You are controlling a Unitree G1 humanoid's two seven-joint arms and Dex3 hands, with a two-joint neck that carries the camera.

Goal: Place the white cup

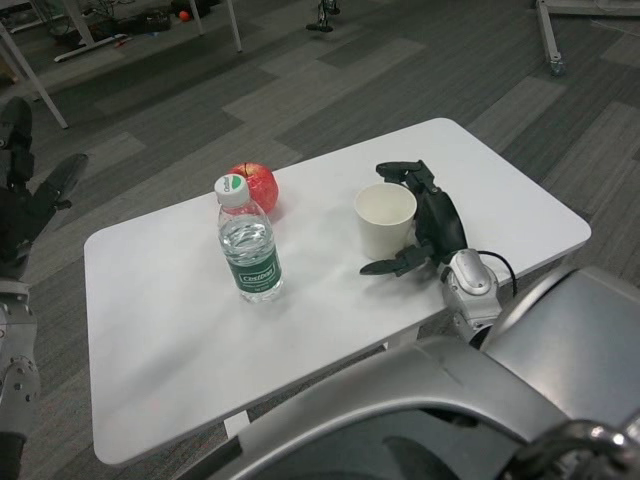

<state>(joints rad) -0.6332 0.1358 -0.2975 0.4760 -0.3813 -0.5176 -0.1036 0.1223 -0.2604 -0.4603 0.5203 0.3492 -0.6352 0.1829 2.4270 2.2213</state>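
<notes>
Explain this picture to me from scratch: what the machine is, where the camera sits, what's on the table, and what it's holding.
This is a humanoid robot seen from a camera in its own head, looking down over a white table. Its right hand, black on a silver forearm, is cupped around an upright white cup standing on the table; whether the fingers actually touch it is hard to tell. Its left hand hangs off the table's left side, fingers apart, holding nothing. Also on the table: a water bottle and, behind it, a red apple.
</notes>
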